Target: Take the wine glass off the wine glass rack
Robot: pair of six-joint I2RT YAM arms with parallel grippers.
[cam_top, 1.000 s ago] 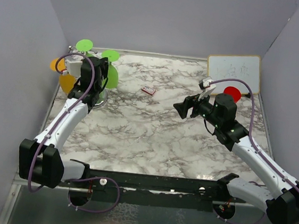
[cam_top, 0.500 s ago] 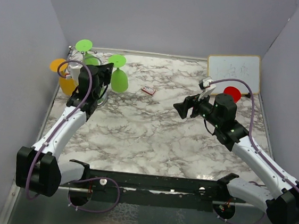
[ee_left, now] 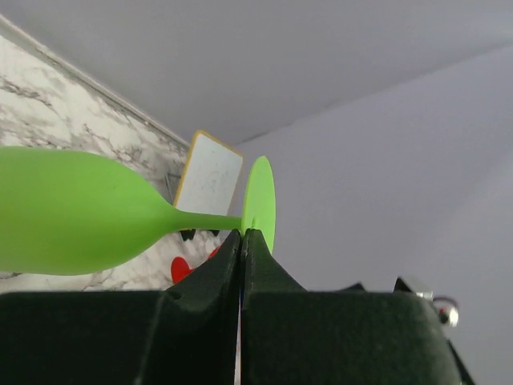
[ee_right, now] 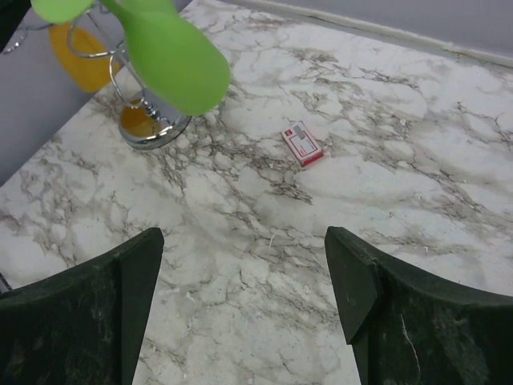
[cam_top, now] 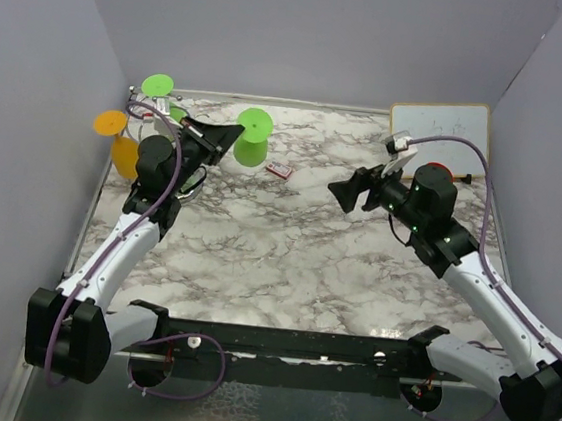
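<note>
My left gripper (cam_top: 231, 131) is shut on the thin stem of a green wine glass (cam_top: 251, 139), right beside its round foot. It holds the glass in the air to the right of the wine glass rack (ee_right: 152, 128), apart from it. In the left wrist view the glass (ee_left: 72, 212) lies sideways, bowl to the left, with the jaws (ee_left: 242, 234) pressed together at the stem. The glass's bowl (ee_right: 172, 60) hangs above the rack's chrome base in the right wrist view. My right gripper (cam_top: 348, 191) hovers open over the middle of the table, its fingers wide apart (ee_right: 243, 237) and nothing between them.
An orange glass (cam_top: 109, 122) and another green glass (cam_top: 157, 85) still hang on the rack by the left wall. A small red and white packet (cam_top: 279, 169) lies on the marble. A white board (cam_top: 440, 135) leans at the back right.
My left gripper has carried the green glass to the right, off the rack, and turned it. The right gripper has risen slightly, and its fingers have spread a little.
</note>
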